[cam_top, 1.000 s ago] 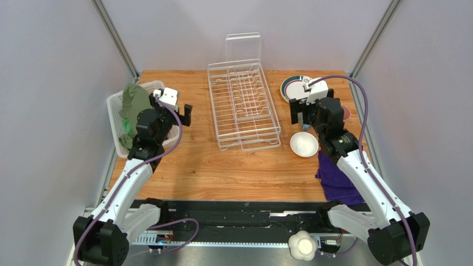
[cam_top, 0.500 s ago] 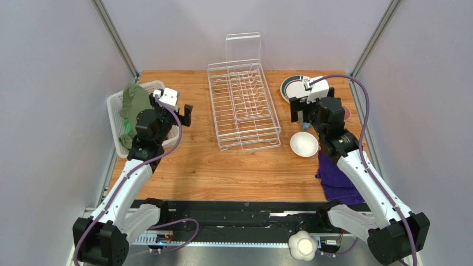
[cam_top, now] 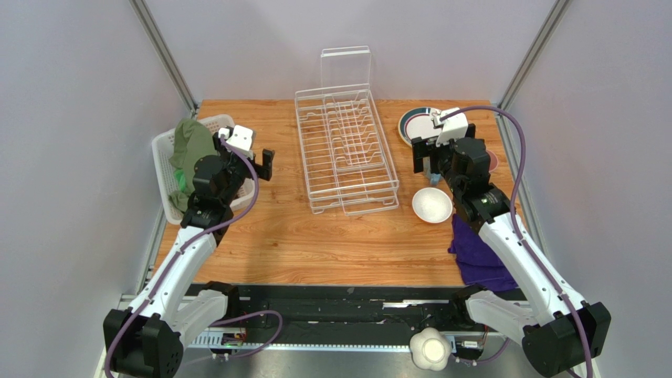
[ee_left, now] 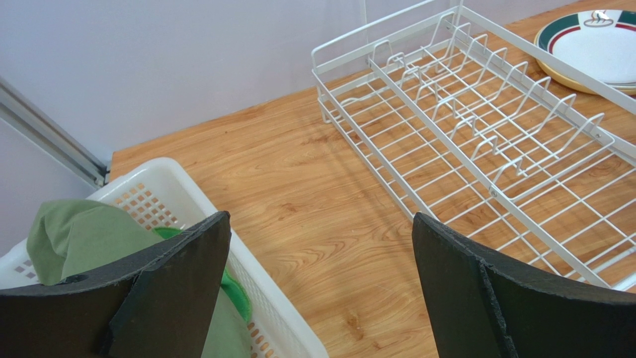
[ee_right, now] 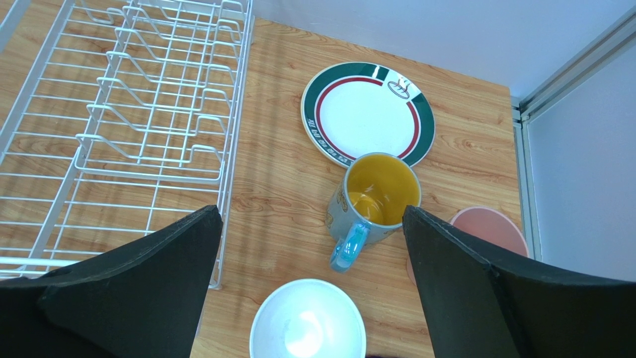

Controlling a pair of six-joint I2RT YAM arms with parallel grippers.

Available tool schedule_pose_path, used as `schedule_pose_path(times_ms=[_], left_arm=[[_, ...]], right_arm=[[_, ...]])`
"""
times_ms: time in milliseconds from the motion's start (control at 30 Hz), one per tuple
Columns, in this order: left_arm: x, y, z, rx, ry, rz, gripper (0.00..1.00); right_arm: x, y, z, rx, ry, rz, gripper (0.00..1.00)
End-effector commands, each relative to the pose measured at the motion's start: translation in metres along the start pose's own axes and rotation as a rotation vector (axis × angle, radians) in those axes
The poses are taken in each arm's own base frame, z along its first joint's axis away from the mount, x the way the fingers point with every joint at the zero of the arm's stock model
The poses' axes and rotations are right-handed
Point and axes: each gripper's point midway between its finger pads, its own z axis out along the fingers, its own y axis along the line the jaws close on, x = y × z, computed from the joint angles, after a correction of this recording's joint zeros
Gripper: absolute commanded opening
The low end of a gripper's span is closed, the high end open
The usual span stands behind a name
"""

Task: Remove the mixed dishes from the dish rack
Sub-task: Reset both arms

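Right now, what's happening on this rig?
Unloading looks done: the dish rack is empty. The dark-rimmed plate, mug, pink cup and bowl sit on the table to its right. The right gripper hangs open and empty above the mug. The left gripper hangs open and empty between the rack and the white basket.

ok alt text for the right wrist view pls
Open right gripper above an upright blue mug with yellow inside, on a wooden table. Green-rimmed plate beyond it, white bowl nearer, pink cup right, empty white wire rack left.
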Motion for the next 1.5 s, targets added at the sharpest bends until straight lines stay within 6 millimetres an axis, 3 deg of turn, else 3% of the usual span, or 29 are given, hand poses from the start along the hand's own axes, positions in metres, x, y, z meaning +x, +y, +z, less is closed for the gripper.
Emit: schedule_pose_path(times_ms=[0, 1467], left_arm=[[-0.0180, 0.0025, -0.0033, 0.003, -0.050, 0.016, 0.99], [-0.0221, 0.0034, -0.0040, -0.001, -0.063, 0.018, 0.99]], right_arm=[[-0.0356, -0.0044, -0.0073, 0.009, -0.109, 0.038, 0.98], [-0.0324, -0.0012, -0.0065, -0.008, -0.104, 0.031, 0.98]])
